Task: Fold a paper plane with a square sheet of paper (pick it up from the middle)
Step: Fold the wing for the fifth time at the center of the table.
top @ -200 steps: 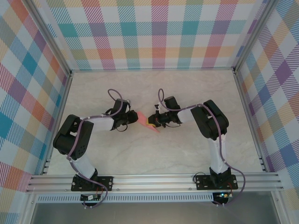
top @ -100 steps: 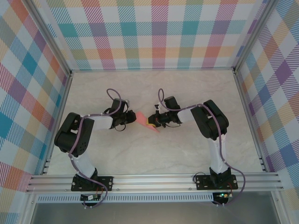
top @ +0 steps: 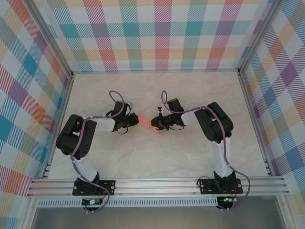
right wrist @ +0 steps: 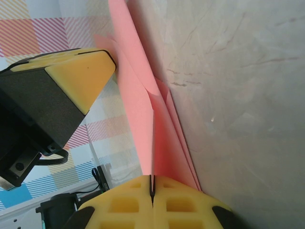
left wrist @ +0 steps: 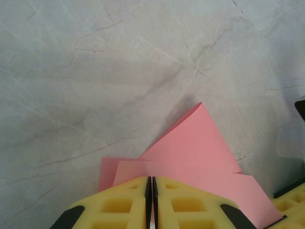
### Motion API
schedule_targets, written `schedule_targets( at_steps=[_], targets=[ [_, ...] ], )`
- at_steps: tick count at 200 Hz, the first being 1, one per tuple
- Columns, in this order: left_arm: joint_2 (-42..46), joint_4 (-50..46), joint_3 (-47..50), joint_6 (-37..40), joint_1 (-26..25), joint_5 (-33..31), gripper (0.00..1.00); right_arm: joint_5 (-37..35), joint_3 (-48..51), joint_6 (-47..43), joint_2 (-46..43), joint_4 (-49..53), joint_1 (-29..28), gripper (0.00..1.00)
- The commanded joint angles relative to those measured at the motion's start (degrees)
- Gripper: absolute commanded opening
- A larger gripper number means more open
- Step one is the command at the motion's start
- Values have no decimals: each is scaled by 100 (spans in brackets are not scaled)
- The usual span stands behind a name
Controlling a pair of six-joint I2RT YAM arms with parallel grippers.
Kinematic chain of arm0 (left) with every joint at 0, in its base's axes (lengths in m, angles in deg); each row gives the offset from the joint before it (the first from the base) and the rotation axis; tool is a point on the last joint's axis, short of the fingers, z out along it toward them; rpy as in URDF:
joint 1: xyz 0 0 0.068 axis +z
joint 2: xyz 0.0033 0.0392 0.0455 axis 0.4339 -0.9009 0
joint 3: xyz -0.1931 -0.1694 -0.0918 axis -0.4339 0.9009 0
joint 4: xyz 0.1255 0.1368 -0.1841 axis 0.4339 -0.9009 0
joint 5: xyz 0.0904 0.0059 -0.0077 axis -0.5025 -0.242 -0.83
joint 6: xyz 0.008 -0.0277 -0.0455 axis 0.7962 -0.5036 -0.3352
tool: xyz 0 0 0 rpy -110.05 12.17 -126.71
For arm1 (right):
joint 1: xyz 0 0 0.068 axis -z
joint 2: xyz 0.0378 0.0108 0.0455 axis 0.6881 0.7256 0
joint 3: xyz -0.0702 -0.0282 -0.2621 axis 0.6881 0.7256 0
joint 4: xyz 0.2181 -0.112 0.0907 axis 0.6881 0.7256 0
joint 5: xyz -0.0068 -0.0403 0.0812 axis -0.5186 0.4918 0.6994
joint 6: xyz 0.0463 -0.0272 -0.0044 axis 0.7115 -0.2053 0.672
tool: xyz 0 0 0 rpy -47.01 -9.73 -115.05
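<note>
Left tool [left wrist: 151,200] part open at folded pink paper [left wrist: 200,148]; pointed flap rises above yellow fingers [left wrist: 114,205]; marbled worktop [left wrist: 95,71] behind.

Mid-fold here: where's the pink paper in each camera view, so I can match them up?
Top external: the pink paper sits near the picture's centre, on the table.
Left wrist: pink paper at bottom centre-right, rising from the left tool.
Right wrist: pink paper at centre-left, running up from the right tool.
Shared landmark: the veined marble tabletop behind the paper.
</note>
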Motion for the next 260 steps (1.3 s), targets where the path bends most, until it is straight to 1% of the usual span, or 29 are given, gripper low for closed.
schedule_targets(
  at_steps=[1, 23, 55, 86, 127, 165, 198, 231, 260],
  targets=[
    [156, 119, 33, -130, 164, 325, 16, -884, 205, -167, 535, 1009, 75, 0],
    [342, 466, 53, -428, 134, 878, 18, -885, 192, -181, 548, 1030, 75, 0],
    [369, 856, 292, -670, 0, 1106, 19, -885, 190, -185, 550, 1029, 75, 0],
    [168, 937, 411, -695, -64, 990, 17, -882, 166, -207, 545, 1052, 75, 0],
    [-127, 824, 275, -679, -60, 811, 14, -867, 148, -215, 536, 1065, 75, 0],
    [-306, 361, 87, -662, -65, 446, 10, -819, 121, -266, 452, 1092, 75, 0],
    [-334, 69, 61, -640, -69, 279, 7, -727, 13, -559, 123, 1326, 75, 9],
    [-343, -55, 60, -596, -73, 257, 7, -638, -73, -1000, -293, 1714, 75, 21],
    [-400, -106, 20, -581, -100, 275, 7, -618, -47, -1354, -575, 1988, 75, 28]
  ],
)
